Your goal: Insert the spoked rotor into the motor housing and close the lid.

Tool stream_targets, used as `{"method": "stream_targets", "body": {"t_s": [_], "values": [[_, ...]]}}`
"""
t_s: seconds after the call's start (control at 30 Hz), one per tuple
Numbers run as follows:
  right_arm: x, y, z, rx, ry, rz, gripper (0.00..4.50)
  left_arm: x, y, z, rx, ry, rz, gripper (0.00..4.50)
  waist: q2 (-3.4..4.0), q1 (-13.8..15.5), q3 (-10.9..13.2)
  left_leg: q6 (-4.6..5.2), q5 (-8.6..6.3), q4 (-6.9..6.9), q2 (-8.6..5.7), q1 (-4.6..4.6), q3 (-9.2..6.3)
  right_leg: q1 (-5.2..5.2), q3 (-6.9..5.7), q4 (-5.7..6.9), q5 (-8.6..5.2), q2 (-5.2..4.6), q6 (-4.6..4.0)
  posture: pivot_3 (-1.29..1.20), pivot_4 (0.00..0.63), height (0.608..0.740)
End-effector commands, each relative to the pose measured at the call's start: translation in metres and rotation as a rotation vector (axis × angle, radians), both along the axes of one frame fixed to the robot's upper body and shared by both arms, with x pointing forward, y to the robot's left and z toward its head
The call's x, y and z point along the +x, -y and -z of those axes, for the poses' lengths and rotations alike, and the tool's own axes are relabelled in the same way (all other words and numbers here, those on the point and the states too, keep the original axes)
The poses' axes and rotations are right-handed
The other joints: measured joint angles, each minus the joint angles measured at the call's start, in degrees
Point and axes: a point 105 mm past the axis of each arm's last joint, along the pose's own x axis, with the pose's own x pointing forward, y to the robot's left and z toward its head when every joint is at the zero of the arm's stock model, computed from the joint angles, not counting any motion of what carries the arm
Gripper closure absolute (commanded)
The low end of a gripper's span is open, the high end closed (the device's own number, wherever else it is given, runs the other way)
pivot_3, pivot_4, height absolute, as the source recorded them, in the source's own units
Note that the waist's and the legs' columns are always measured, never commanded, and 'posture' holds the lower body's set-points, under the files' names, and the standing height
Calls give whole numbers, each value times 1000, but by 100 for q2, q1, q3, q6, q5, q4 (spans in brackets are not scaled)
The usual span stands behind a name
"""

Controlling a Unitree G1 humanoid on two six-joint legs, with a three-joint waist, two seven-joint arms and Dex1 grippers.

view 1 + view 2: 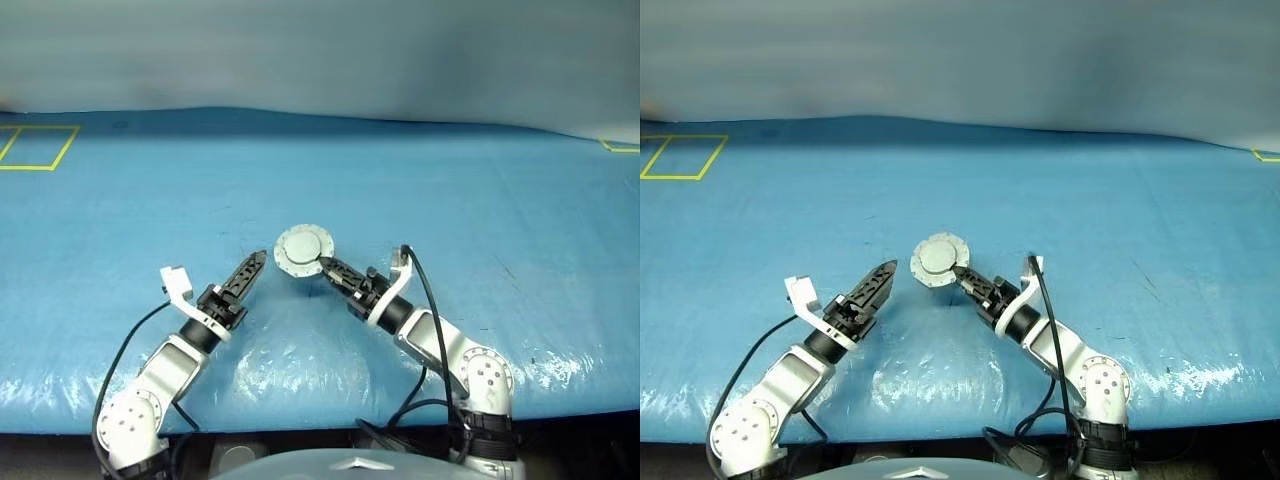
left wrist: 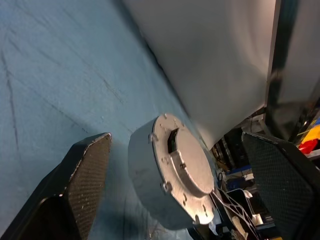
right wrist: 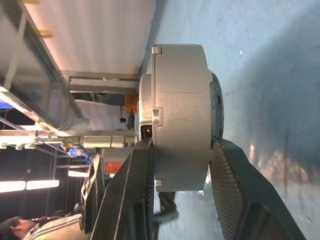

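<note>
So there was just one motor housing [image 1: 303, 250], a chunky round silver-grey puck with its lid [image 2: 186, 162] shut, plain grey face with a raised circle in the middle. It sat mid-worktop [image 1: 480, 180], pinched at its right edge by the right tool [image 1: 327, 266]. The left tool [image 1: 254, 268] hung released just to its left, not touching. Two tools, one housing.

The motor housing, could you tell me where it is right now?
The motor housing, lid shut, sits mid-table over the blue cover, clamped between the right gripper's fingers. The open left gripper stands just to its left, apart from it.
</note>
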Motion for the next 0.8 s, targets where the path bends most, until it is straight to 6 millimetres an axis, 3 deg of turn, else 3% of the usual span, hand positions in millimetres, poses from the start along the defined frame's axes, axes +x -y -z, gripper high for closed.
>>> {"method": "stream_targets", "body": {"t_s": [0.03, 0.43, 0.8], "values": [[5, -8, -28, 88, 96, -27, 3303, -1, 7, -12, -133, 8, -5, 0, 0, 2, 0, 0, 0, 0, 0, 0, 0, 0, -1, 0, 0, 0, 0, 0, 150, 740], [-12, -37, -49, 135, 153, -171, 3303, 1, 13, -7, -324, -17, -24, 0, 1, -2, 0, 0, 0, -2, -2, -1, -3, -1, -1, 0, 13, 1, -28, 0, 150, 740], [-29, -47, -48, 138, 134, -242, 3303, 5, 19, 0, -386, -3, 28, 0, 1, -3, 0, 0, 0, 0, -2, -3, -3, -2, -2, 0, 10, 1, -25, 0, 150, 740]]}}
